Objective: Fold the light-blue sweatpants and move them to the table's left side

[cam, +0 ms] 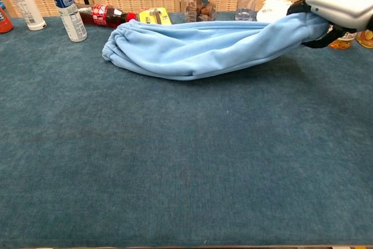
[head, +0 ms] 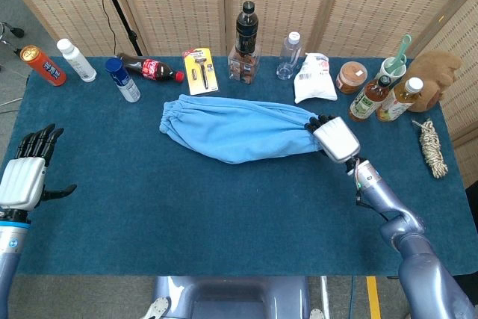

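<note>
The light-blue sweatpants lie stretched across the middle of the blue table, waistband end to the left. My right hand grips their right end and holds it lifted off the cloth. The left part of the pants still rests on the table. My left hand hovers at the table's left edge with fingers spread, holding nothing; the chest view does not show it.
Along the back stand a white bottle, a blue-capped can, a lying cola bottle, a razor pack, a dark bottle, a clear bottle, a white bag. Tea bottles and a rope bundle sit right.
</note>
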`<state>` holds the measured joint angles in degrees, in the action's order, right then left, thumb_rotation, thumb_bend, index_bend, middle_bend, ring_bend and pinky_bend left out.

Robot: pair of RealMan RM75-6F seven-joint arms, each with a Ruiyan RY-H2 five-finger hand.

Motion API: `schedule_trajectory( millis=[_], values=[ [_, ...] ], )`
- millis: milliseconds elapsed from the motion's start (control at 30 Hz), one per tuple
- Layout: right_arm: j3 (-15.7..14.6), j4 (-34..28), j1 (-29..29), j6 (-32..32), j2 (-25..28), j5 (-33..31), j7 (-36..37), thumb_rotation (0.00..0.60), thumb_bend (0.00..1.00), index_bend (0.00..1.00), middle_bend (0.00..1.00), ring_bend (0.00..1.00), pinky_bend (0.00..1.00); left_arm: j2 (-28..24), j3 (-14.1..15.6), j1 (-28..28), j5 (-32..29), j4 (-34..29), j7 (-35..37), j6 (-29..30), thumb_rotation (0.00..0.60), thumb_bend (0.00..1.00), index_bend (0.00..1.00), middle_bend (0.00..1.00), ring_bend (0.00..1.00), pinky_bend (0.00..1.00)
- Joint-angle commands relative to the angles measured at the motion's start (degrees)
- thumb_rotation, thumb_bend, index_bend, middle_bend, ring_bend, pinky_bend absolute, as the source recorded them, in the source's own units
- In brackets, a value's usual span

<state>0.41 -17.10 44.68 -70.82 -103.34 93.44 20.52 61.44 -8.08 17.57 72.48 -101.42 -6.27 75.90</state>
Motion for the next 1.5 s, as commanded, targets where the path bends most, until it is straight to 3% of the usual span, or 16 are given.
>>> schedule_trajectory(
  millis=[33,333,600,1100,1500],
  values=[
    [-0.3,-0.4,-0.4,-0.1,1.1,0.0,0.3,0.600,0.89,0.64,0.43,0.43,0.60,0.1,0.1,-0.1,0.3,0.0,0.0,0.1,0.600,0.06,0.00,0.00,0.00,0.00],
    [-0.9,-2.7,-1.0,-2.8,4.4,0.6,0.9,0.600,0.89,0.64,0.43,0.43,0.59,-0.1,0.0,-0.2,0.2,-0.3,-0.4,-0.2,0.600,0.06,0.00,0.00,0.00,0.00],
    [0.3,-9.4,4.0,-4.6,5.2,1.9,-4.5,0.600,0.89,0.64,0.42,0.43,0.59,0.0,-0.1,-0.1,0.4,-0.3,-0.5,-0.5,0.600,0.06,0.00,0.00,0.00,0.00],
    [5.9,-23.1,15.4,8.1,3.3,-1.2,-21.8,0.600,0.89,0.64,0.42,0.43,0.58,-1.5,-0.8,-0.2,-0.6,0.6,2.8,-1.8,0.600,0.06,0.00,0.00,0.00,0.00],
    [11.0,-20.4,23.8,20.3,-2.5,-6.6,-32.2,0.600,0.89,0.64,0.42,0.43,0.58,-1.3,-1.1,0.2,-1.9,1.0,2.6,-3.1,0.600,0.06,0.00,0.00,0.00,0.00]
  ],
)
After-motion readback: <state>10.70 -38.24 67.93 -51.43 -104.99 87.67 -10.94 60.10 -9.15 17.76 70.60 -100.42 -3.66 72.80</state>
